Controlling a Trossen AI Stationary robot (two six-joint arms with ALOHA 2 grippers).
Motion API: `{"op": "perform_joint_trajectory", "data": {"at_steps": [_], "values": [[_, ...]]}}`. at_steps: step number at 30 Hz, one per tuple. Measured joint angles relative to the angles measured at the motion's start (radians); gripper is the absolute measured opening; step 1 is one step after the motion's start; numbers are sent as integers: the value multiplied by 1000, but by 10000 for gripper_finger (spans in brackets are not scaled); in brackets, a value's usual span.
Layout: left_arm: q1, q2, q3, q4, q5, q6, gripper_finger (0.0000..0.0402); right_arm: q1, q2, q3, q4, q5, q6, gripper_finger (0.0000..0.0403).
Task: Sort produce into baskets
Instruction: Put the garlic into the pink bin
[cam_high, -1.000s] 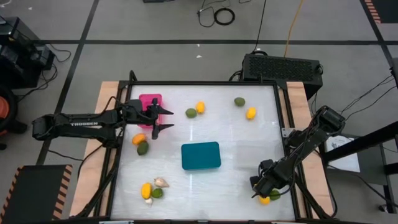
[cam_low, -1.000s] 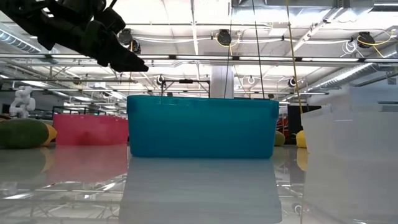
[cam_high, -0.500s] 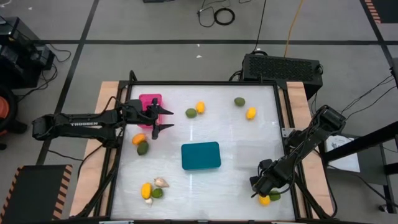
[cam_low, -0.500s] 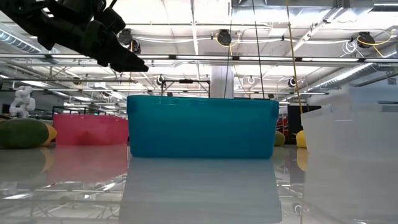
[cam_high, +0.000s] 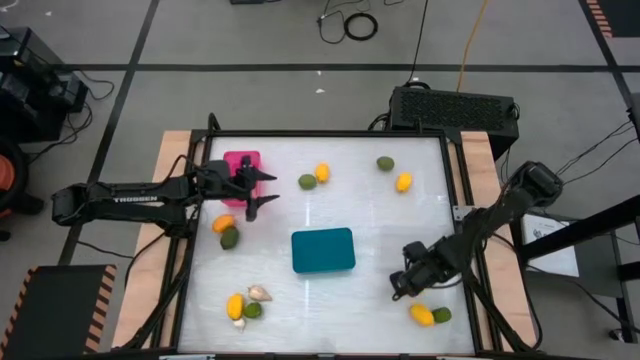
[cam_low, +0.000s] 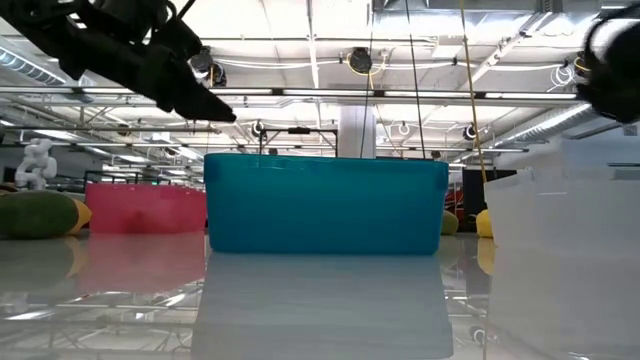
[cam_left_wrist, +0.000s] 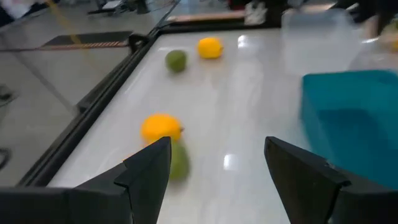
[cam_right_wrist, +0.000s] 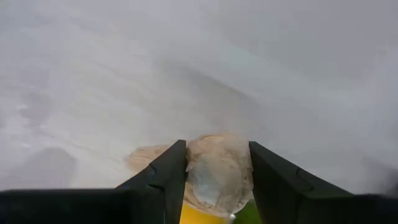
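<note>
My right gripper (cam_high: 398, 288) hangs over the table's near right part, pointing down, shut on a pale beige garlic bulb (cam_right_wrist: 217, 171). A yellow fruit (cam_high: 422, 315) and a green fruit (cam_high: 441, 314) lie just beyond it toward the near right corner. The teal basket (cam_high: 323, 250) stands mid-table, the pink basket (cam_high: 241, 166) at the far left, and the clear basket (cam_low: 565, 195) shows on the right in the low view. My left gripper (cam_high: 262, 191) hovers open beside the pink basket, with nothing between its fingers. My right gripper pinches the garlic bulb's two opposite sides (cam_right_wrist: 194, 167) between its two fingers (cam_right_wrist: 166, 171). The fingers come from above and point down. The bulb is lifted clear of the table top.
An orange fruit (cam_high: 223, 223) and a green one (cam_high: 230, 238) lie at the left. Green (cam_high: 307, 181) and yellow (cam_high: 322, 173) pieces sit at the far middle, and another pair (cam_high: 385, 163) lies farther right. Near left lie yellow, green and garlic (cam_high: 260, 293) pieces.
My right gripper has risen and gone from the near right corner toward the table's left and far side, turning as it went. The yellow and green fruits that it stood over now lie uncovered. Its arm now shows at the low view's upper right.
</note>
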Motion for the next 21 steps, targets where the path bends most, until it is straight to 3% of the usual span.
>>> {"op": "perform_joint_trajectory", "data": {"at_steps": [8, 15, 21], "values": [[0, -3, 9, -53, -83, 15, 265, -138, -61, 0, 230, 56, -244, 146], [0, -4, 10, -52, -105, 16, 265, -301, -65, 0, 397, 122, -589, 146], [0, -26, 10, -57, -284, 23, 265, -477, -39, 1, 621, 218, -944, 146]]}}
